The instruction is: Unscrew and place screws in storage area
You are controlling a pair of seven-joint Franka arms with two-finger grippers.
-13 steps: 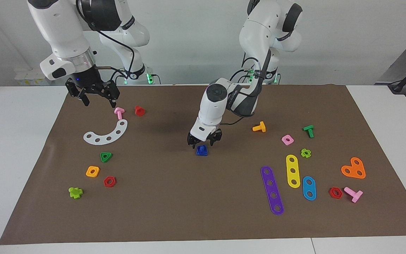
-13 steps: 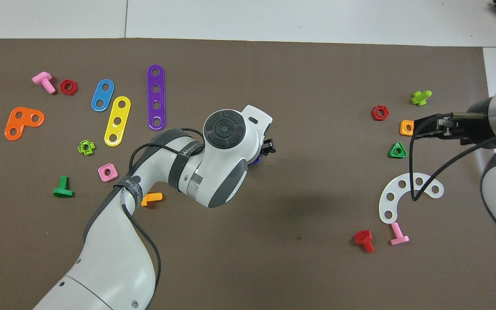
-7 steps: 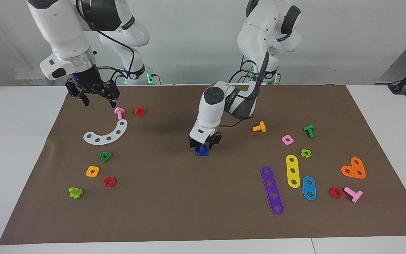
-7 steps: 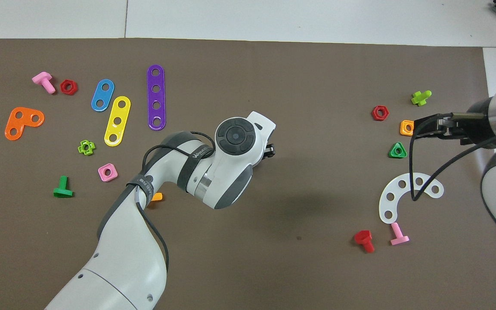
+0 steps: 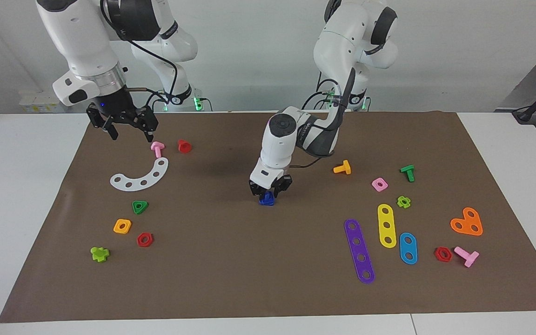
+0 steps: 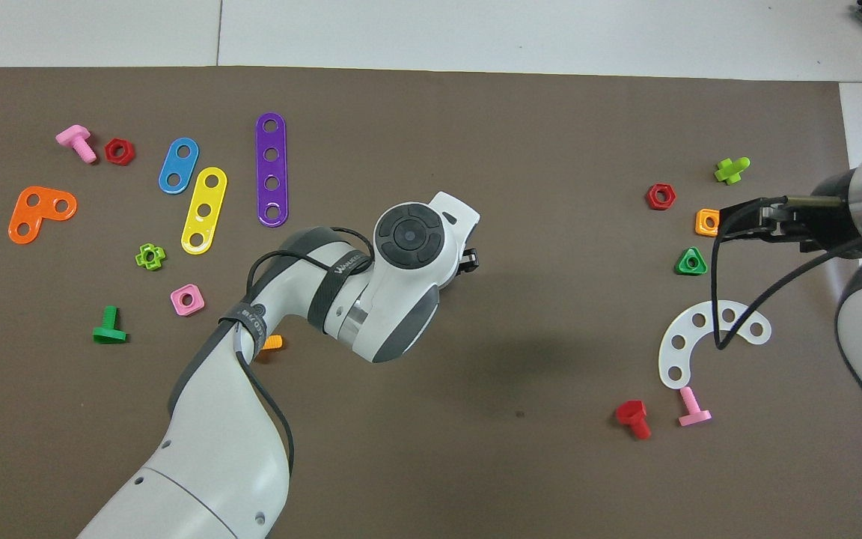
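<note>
In the facing view a small dark-blue screw (image 5: pixel 266 200) sits on the brown mat (image 5: pixel 231 260) near its middle. My left gripper (image 5: pixel 268 194) stands straight down on it, its fingertips closing around the blue piece. From overhead the left wrist covers the screw, and only a dark bit of the left gripper (image 6: pixel 468 260) shows. My right gripper (image 5: pixel 129 131) hangs open and waits over the mat's corner at the right arm's end, beside a pink bolt (image 5: pixel 157 148). The overhead view shows the right gripper (image 6: pixel 747 221) next to an orange nut (image 6: pixel 706 221).
A white curved strip (image 5: pixel 140 177), red screw (image 5: pixel 184 145), green triangle (image 5: pixel 140 207), red nut (image 5: pixel 144 239) and lime piece (image 5: pixel 100 253) lie toward the right arm's end. Purple (image 5: pixel 359 251), yellow (image 5: pixel 386 225) and blue (image 5: pixel 408 248) strips, an orange bolt (image 5: pixel 342 168) and other nuts lie toward the left arm's end.
The left gripper has come down onto the blue screw and its fingers are closing around it. The wrist has straightened up. The right arm has not moved.
</note>
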